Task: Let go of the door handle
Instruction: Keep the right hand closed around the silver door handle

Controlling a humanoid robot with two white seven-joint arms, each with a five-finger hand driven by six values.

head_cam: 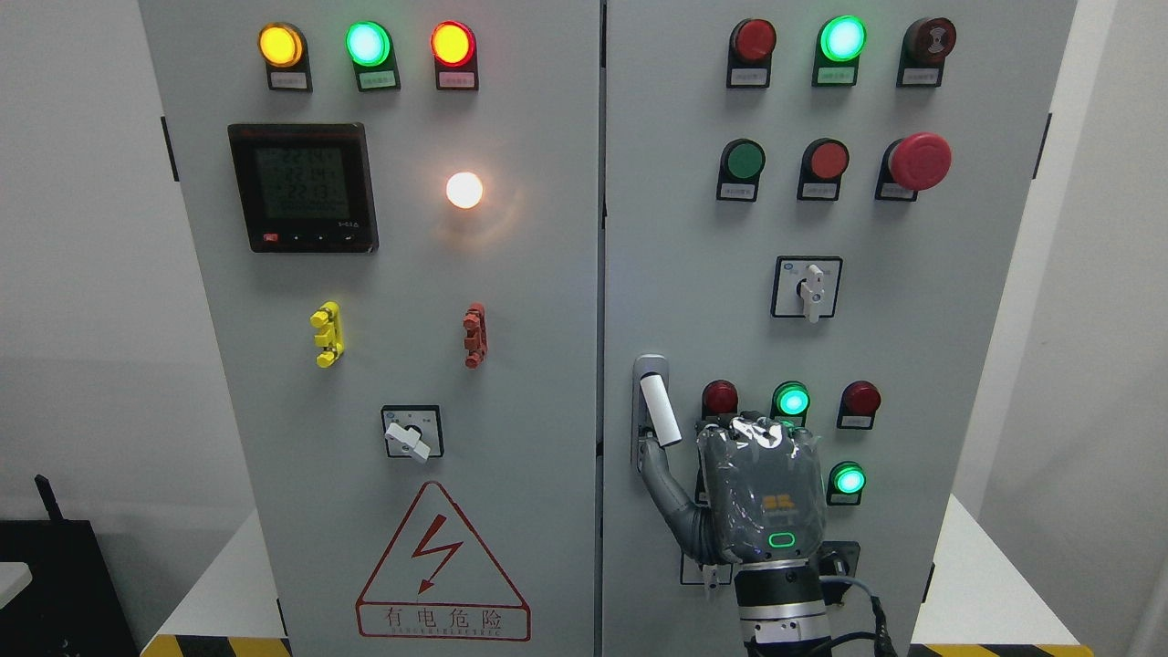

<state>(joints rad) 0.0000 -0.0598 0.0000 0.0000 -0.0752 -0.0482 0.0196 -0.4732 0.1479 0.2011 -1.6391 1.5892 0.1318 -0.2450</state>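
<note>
1. Right hand faces away, its curled fingers hidden; grip cannot be told.
2. Thumb touches beneath the white door handle, right cabinet door.
3. Hand partly covers indicator lights.

Covering part of the door handle, low down, with the thumb of the right hand. Hiding its own fingertips behind its back, so no telling how curled. Blocking a red light just above, and a black switch down by the wrist. Running off the bottom edge, just under the hand: the arm. Too tiny to read: labels near the lights.
</note>
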